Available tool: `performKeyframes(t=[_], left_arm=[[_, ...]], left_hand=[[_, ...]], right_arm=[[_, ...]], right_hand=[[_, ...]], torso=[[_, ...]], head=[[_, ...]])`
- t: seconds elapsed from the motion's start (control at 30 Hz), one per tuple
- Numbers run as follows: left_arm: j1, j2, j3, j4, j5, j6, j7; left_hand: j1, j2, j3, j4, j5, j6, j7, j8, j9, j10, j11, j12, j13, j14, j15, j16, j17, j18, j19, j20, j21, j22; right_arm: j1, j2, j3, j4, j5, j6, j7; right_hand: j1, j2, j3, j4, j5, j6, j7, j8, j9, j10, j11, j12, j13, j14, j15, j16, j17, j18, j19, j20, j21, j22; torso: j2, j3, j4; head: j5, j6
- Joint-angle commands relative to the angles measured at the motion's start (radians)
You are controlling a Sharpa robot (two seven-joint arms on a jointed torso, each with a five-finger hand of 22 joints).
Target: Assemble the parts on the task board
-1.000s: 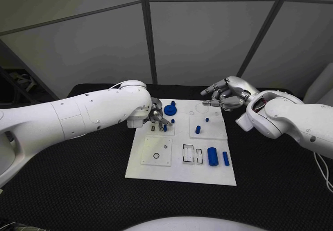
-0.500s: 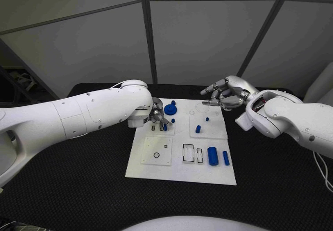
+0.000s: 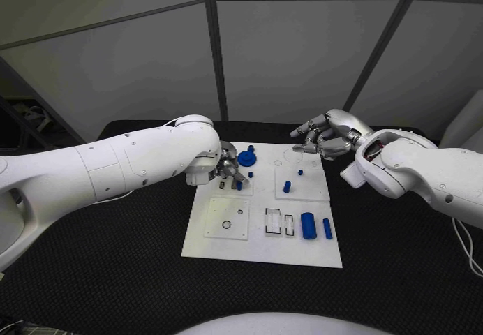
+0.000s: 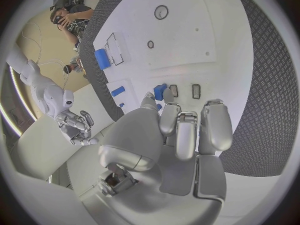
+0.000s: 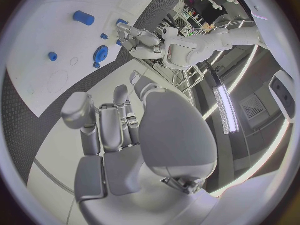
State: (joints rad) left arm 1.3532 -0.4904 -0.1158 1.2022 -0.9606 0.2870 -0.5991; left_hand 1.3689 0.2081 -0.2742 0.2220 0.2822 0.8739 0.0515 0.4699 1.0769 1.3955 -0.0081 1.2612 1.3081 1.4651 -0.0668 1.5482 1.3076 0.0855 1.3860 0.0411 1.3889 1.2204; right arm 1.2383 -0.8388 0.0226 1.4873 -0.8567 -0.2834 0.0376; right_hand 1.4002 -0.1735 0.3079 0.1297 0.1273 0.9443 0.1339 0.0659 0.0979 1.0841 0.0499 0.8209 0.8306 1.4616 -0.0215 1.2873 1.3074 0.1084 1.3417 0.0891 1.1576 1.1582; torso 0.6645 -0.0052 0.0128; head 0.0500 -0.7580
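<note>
The white board lies mid-table with blue pieces on its far and right parts. The left hand is down over the board's far left area, its fingertips just over a small blue piece beside the slots there. The right hand hangs above the board's far right corner, fingers curled in, holding nothing.

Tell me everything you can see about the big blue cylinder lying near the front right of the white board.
The big blue cylinder is a smooth, solid-looking piece, plastic by its look, deep blue all over. It lies on its side on the task board, its long axis running toward and away from the robot. A thinner blue peg lies parallel on its right, and rectangular outlined slots sit on its left. Neither robot hand touches it. The left wrist view shows it too.
</note>
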Motion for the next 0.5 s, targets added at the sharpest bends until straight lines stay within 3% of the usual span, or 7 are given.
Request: performKeyframes(t=[0.03, 0.23, 0.5], left_arm=[[0.001, 0.000, 0.000, -0.002, 0.023, 0.012, 0.009], [0.001, -0.006, 0.000, 0.000, 0.029, 0.003, 0.015], [0.001, -0.033, 0.001, 0.020, 0.045, -0.046, 0.048]], left_hand=[[0.009, 0.004, 0.000, -0.006, 0.005, 0.006, -0.003, -0.006, -0.001, -0.001, -0.007, -0.004, 0.140, 0.093, -0.006, -0.006, 0.233, -0.012, -0.009, -0.001, -0.005, 0.000], [0.043, 0.027, 0.023, -0.031, 0.007, 0.007, -0.007, -0.008, -0.005, -0.002, -0.011, -0.007, 0.136, 0.093, -0.009, -0.006, 0.233, -0.012, -0.008, -0.003, -0.005, 0.002], [0.131, 0.053, 0.086, -0.119, 0.102, -0.003, -0.010, -0.003, 0.001, 0.001, -0.016, -0.004, 0.131, 0.097, -0.014, 0.002, 0.241, -0.016, 0.002, -0.009, 0.003, 0.022]], right_arm=[[0.002, 0.002, 0.001, -0.002, -0.006, 0.010, 0.001], [0.002, 0.004, 0.001, -0.006, -0.007, 0.011, 0.000], [0.002, 0.007, 0.001, -0.011, -0.015, 0.014, -0.001]], right_hand=[[-0.005, 0.003, 0.001, 0.006, 0.005, -0.002, 0.003, -0.002, 0.000, -0.010, 0.003, -0.008, -0.005, 0.033, 0.000, -0.008, 0.054, -0.009, -0.009, -0.002, -0.006, -0.003], [-0.006, 0.003, 0.001, 0.007, 0.005, -0.002, 0.003, -0.002, 0.000, -0.013, 0.003, -0.011, -0.008, 0.032, 0.000, -0.010, 0.053, -0.008, -0.011, -0.002, -0.009, -0.005], [-0.007, 0.003, 0.001, 0.008, 0.005, -0.003, 0.003, -0.002, 0.000, -0.016, 0.004, -0.013, -0.011, 0.029, 0.001, -0.018, 0.048, -0.006, -0.017, -0.002, -0.017, -0.013]], torso=[[0.001, 0.0000, 0.0002], [0.000, 0.0000, 0.0002], [0.000, -0.0001, -0.0003]], head=[[0.001, -0.001], [0.001, -0.002], [0.002, -0.002]])
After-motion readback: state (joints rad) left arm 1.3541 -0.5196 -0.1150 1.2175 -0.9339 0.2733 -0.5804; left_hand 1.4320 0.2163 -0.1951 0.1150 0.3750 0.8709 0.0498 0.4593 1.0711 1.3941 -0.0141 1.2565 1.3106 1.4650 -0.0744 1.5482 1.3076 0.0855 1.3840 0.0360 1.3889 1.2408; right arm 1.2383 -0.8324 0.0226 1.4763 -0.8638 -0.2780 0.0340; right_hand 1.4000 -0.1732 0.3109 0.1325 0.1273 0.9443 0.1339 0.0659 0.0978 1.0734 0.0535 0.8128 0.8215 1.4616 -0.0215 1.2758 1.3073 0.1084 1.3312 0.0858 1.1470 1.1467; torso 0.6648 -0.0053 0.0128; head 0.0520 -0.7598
